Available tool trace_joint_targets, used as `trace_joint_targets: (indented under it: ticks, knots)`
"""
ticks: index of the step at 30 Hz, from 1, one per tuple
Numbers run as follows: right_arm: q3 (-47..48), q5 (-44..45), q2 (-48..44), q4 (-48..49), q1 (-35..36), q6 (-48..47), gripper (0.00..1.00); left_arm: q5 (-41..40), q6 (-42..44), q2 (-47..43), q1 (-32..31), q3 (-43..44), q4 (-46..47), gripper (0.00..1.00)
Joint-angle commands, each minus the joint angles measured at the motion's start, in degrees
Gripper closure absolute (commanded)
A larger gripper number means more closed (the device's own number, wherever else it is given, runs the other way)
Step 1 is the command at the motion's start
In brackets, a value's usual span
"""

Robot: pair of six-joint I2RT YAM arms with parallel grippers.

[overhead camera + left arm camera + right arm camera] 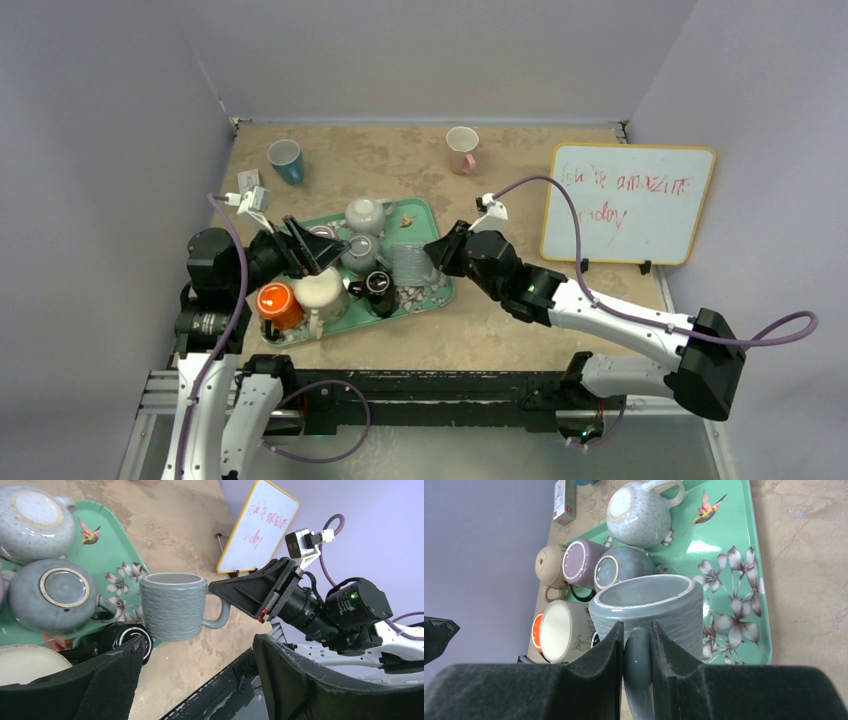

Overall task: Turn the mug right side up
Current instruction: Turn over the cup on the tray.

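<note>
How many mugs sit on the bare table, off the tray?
2: a blue mug at the far left, a pink mug at the far middle. None look hidden.

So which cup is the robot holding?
The ribbed grey mug: the right gripper pinches its handle, and its mouth faces up. Nothing else on the green tray is gripped.

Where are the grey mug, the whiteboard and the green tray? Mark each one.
grey mug (172, 610), left wrist view, on its ribbed side wall.
whiteboard (628, 210), top external view, on its writing surface.
green tray (724, 536), right wrist view, on its bare green floor.
</note>
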Motion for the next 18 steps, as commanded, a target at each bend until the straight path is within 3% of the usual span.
trace_joint_targets:
  ticks: [1,6,12,18]
  knots:
    - [3.3,2.1,-1.6,6.4,-0.1,3.5,1.00,3.0,-2.3,0.9,-0.2,-0.9,4.1,0.22]
    - [9.0,6.5,0.2,-6.3,-0.5,5.6,1.00,2.0,1.3,3.5,-0.2,-0.9,1.7,0.23]
    - [9.6,7.3,-0.7,-10.4,-1.1,5.6,1.00,2.0,6.5,5.1,-0.2,-1.0,1.5,0.26]
    - [12.0,8.1,0.7,-13.4,-1.2,9.7,1.00,-5.9,14.1,4.2,-0.4,-0.2,5.6,0.33]
